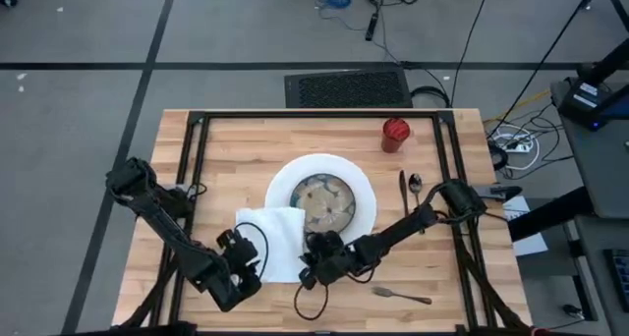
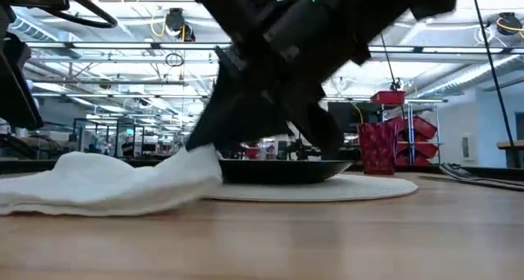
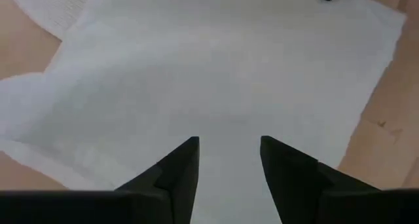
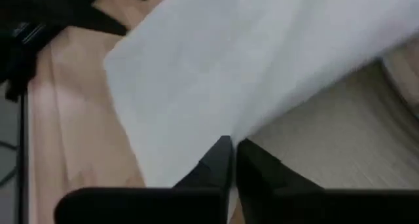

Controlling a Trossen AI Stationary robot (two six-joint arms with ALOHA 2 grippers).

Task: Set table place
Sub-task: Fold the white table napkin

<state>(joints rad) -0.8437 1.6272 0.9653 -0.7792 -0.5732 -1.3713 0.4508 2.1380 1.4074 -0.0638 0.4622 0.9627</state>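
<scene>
Pinching napkin (image 1: 278, 240) edge beside plate (image 1: 366, 191), right claw (image 1: 313, 269), left claw (image 1: 248, 266) above

Grey floor (image 1: 88, 41) lies around me, black tape lines (image 1: 147, 66) crossing it, cables (image 1: 393, 2) tangled at the far side.
</scene>
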